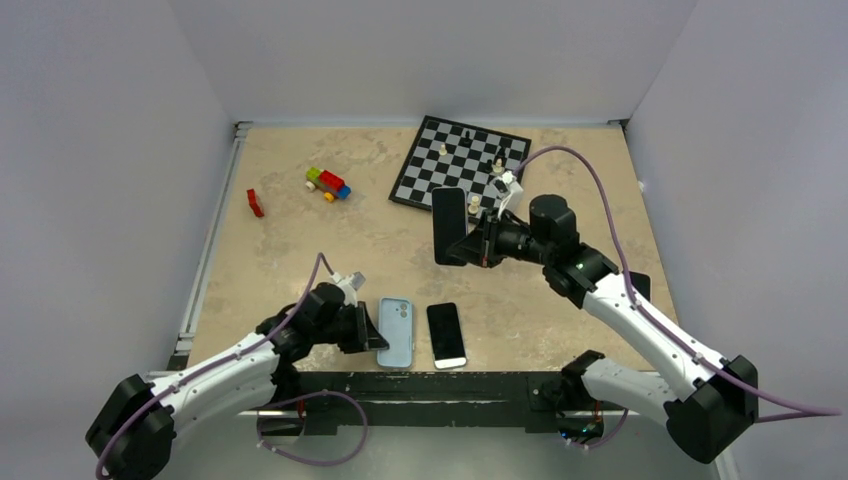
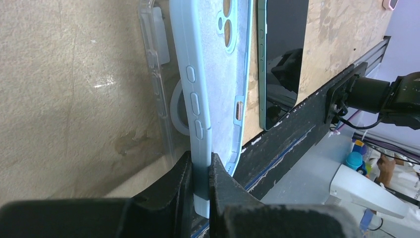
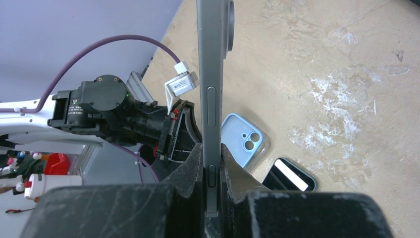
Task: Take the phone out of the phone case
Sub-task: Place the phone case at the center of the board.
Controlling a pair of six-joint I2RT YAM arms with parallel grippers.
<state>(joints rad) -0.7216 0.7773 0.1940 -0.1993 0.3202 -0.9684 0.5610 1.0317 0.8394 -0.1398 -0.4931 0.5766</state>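
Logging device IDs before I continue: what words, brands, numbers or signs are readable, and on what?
No text is readable.
On the left arm's wrist motor: print too small to read.
On the blue phone case, raised phone and phone on the table: no markings visible.

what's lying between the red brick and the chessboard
A small car of coloured blocks, touching neither the red brick nor the chessboard. It shows in the top view only.

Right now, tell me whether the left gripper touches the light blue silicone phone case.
Touching. Left wrist view: the left gripper clamps the light blue silicone phone case by its wall.
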